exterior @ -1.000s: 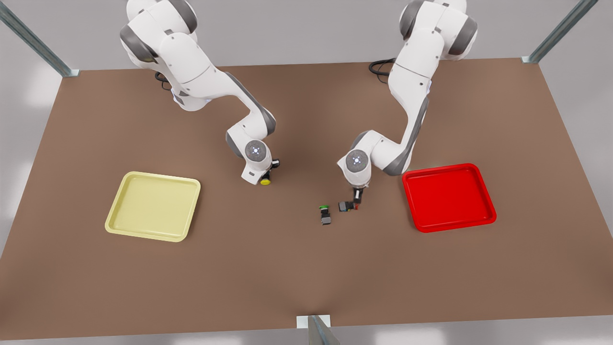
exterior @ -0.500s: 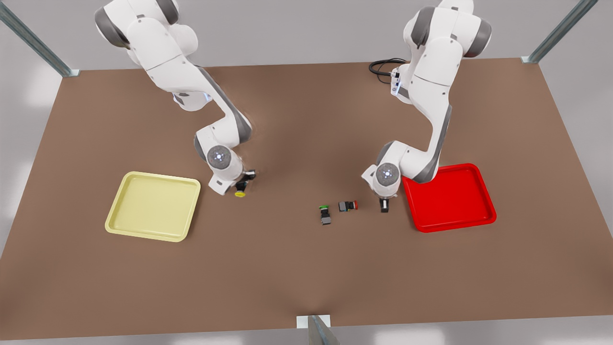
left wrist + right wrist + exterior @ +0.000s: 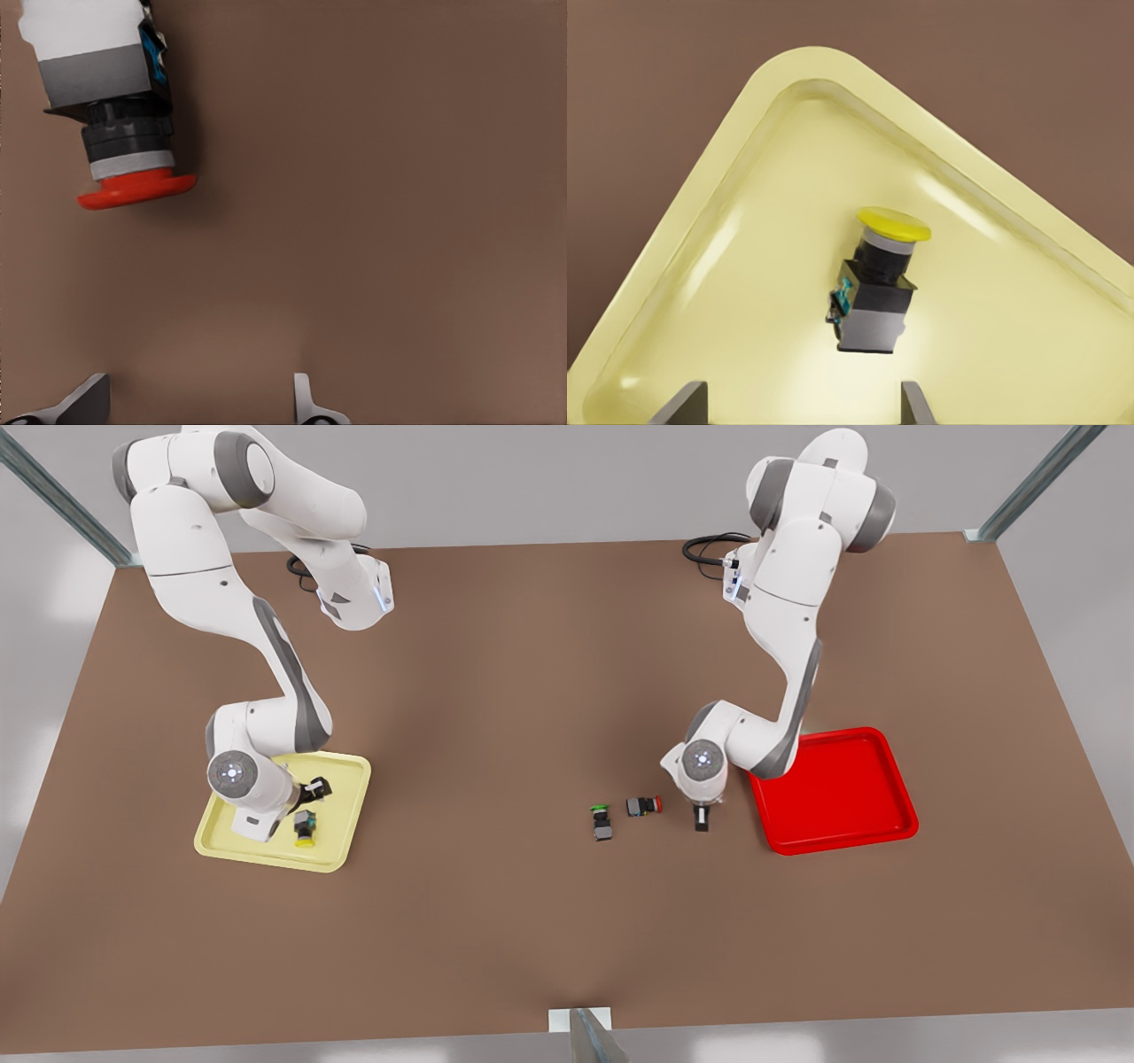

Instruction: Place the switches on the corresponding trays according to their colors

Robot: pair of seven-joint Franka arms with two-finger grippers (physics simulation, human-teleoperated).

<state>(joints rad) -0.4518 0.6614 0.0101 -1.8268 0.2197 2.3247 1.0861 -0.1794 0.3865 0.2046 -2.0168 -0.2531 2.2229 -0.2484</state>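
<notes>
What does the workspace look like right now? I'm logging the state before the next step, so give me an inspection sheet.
Surface: brown table, flat.
Job's things: yellow switch lies in the yellow tray; red switch lies on the table, outside the red tray.
Clutter: green switch beside the red one.
Grippers: right gripper open over the yellow tray; left gripper open, between red switch and red tray.
Cables: black cable at the table's far edge.
Surroundings: metal frame posts, grey walls.

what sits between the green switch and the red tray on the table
In the front view, the red switch lies beside the green switch, then the left gripper hovers open before the red tray. Otherwise the table is bare there.
</notes>
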